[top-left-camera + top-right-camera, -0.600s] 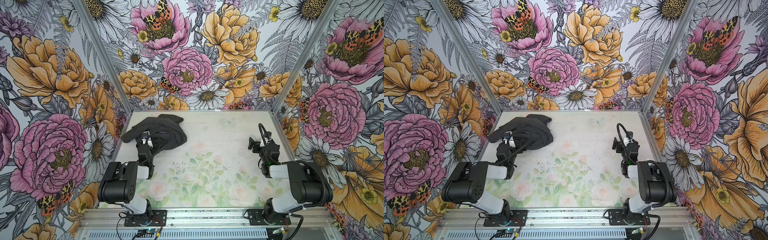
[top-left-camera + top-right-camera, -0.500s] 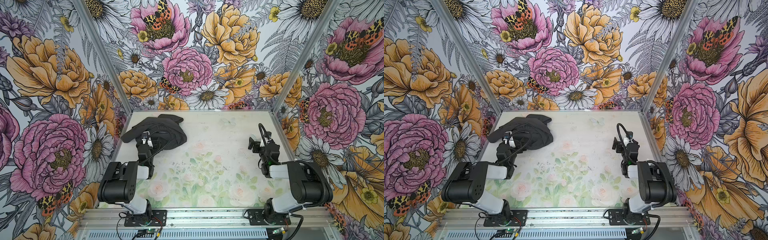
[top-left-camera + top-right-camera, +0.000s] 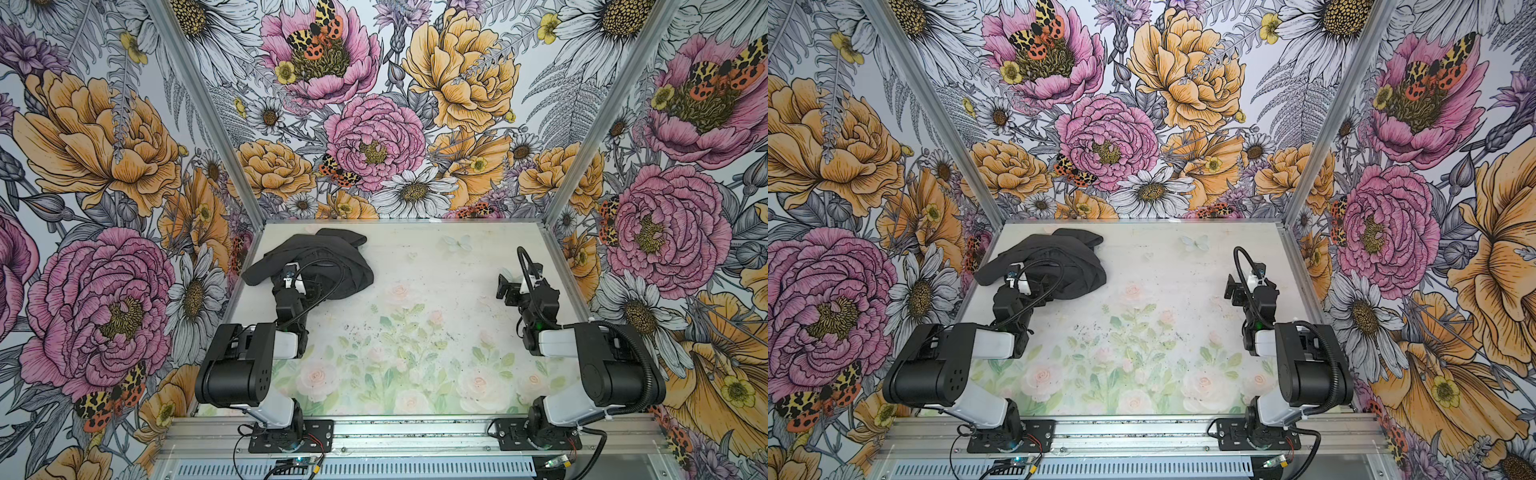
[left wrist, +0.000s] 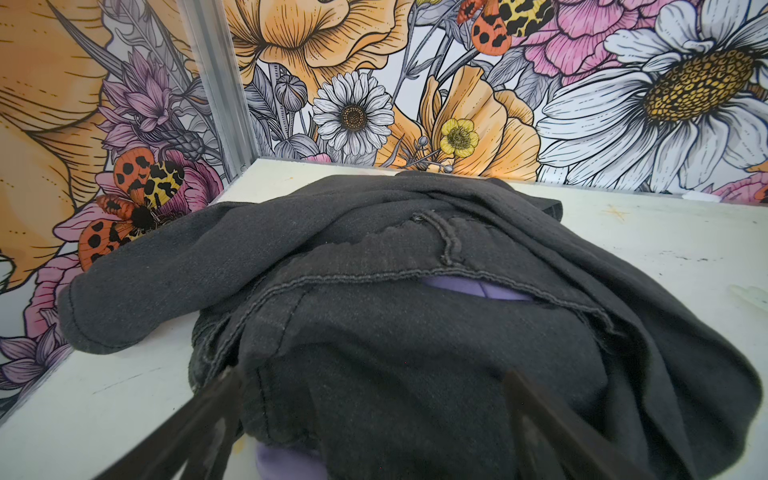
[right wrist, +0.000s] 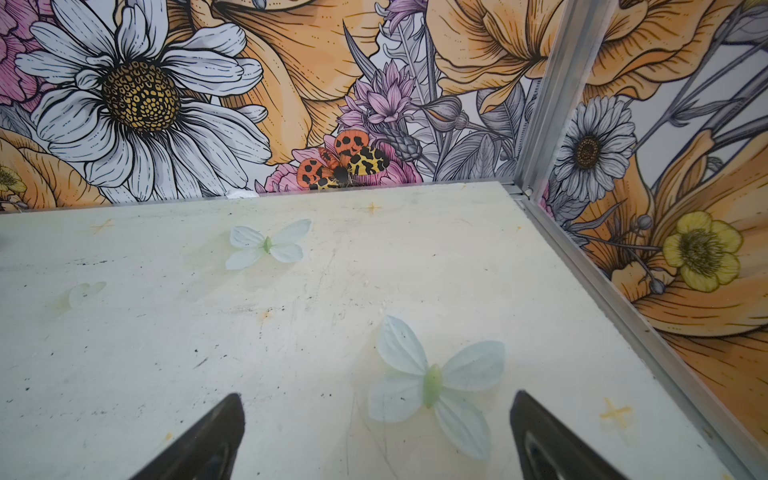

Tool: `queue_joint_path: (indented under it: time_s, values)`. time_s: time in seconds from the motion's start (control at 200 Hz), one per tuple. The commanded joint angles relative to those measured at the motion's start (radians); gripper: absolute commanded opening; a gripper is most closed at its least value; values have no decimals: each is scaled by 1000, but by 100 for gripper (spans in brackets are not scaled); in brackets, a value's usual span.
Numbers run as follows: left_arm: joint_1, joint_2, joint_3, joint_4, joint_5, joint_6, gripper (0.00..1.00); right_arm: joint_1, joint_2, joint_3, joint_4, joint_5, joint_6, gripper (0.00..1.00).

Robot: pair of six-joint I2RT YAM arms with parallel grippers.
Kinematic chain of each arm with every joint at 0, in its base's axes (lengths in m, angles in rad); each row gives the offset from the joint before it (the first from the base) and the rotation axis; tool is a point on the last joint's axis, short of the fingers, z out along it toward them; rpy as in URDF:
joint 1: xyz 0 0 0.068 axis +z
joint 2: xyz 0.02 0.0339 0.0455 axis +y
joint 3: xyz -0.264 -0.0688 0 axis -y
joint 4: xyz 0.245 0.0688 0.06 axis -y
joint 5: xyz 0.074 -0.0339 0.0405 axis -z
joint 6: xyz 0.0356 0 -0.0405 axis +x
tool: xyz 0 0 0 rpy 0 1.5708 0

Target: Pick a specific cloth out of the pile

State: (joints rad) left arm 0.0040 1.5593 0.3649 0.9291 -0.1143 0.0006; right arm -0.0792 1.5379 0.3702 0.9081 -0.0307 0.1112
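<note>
Top views, pile: a heap of black garments (image 3: 316, 262) (image 3: 1050, 266) lies on the surface (image 3: 415, 291) (image 3: 1154, 282) by the far left corner.
Top views, left gripper: the left gripper (image 3: 293, 279) (image 3: 1017, 281) sits over the near edge of the heap; its jaws are hidden under the wrist, so their spread cannot be told from here.
Top views, right gripper: the right gripper (image 3: 505, 289) (image 3: 1233, 289) hovers above bare surface, well apart from the heap, near the right wall.
Top views, cloth: no lavender shows in either view.
Left wrist, gripper: the left gripper (image 4: 374, 382) is spread wide, a dark finger (image 4: 199, 419) on each side of the near black fold, nothing clamped between them.
Left wrist, cloth: the cloth (image 4: 478, 289) shows as a lavender sliver in a gap under a black hem, ahead of the gripper; a second lavender patch (image 4: 286, 461) peeks from beneath the black fabric between the fingers, close to the camera. No lettering can be seen.
Left wrist, garments: black fabric (image 4: 374, 332) covers nearly all of the cloth.
Right wrist, gripper: the right gripper (image 5: 376, 415) is wide apart and empty, both fingers (image 5: 208, 436) over bare surface (image 5: 166, 332).
Right wrist, prints: a pale printed butterfly (image 5: 432, 382) lies between the fingers, another (image 5: 268, 245) farther ahead.
</note>
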Motion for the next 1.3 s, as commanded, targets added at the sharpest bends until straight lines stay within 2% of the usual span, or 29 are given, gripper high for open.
queue_joint_path:
  time_s: [0.0, 0.225, 0.375, 0.45, 0.515, 0.591, 0.636, 0.691, 0.786, 0.911, 1.041, 1.151, 1.296]
  values:
    - [-4, -8, 16, 6, -3, 11, 98, 5, 0, 2, 9, 4, 4, 100]
    - [4, -9, 15, 5, 17, 6, 99, 7, 2, 9, -4, 10, 3, 99]
    - [-6, -9, 14, 7, -7, 12, 99, 20, -2, 13, -16, 32, -8, 100]
    - [-18, -33, 27, -33, -52, 11, 99, 32, -30, 58, -123, 31, -25, 99]
    - [-50, -101, 32, -99, -88, 36, 99, 49, -61, 77, -185, 68, -31, 99]
    - [-107, -215, 34, -215, -203, 46, 99, 67, -106, 74, -221, 97, -40, 100]
    - [-141, -286, 42, -307, -262, 15, 99, 77, -138, 68, -238, 111, -47, 100]
    - [-165, -375, 56, -435, -283, -50, 99, 90, -178, 61, -258, 127, -54, 99]
    - [-232, -518, 81, -621, -361, -93, 99, 108, -250, 57, -300, 148, -59, 99]
    - [-198, -672, 107, -827, -239, -293, 96, 133, -333, 82, -383, 130, -18, 99]
    - [-134, -734, 108, -963, -119, -499, 89, 179, -404, 143, -491, 55, 47, 99]
    - [-55, -733, 59, -987, 10, -667, 88, 219, -449, 184, -539, -4, 97, 99]
    - [8, -682, -11, -924, 101, -835, 77, 267, -483, 216, -566, -30, 152, 99]
